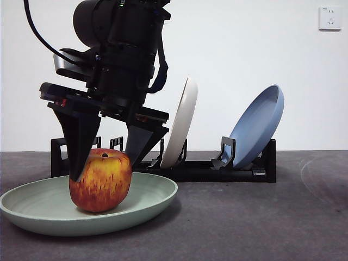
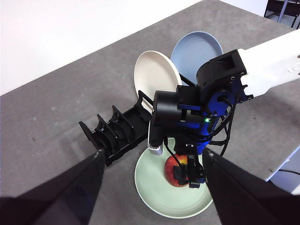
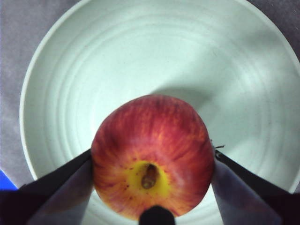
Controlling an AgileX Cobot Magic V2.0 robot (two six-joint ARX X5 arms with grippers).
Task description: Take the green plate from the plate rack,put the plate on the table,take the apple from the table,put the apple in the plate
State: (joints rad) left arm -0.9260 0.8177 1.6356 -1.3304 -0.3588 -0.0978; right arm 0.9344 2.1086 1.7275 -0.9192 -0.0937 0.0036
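Apple [image 1: 101,181] sits inside green plate [image 1: 87,209] on table [image 1: 261,223]. My right claw [image 1: 106,157] brackets it, jaws at its sides, apparently touching. Left claw [image 2: 152,187] hangs high, jaws apart.

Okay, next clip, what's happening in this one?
The right gripper is down over the apple, one jaw at each side of it. The apple rests in the green plate, which lies flat on the table in front of the plate rack. A white plate and a blue plate lean in the rack. The left gripper waits high above, open and empty.
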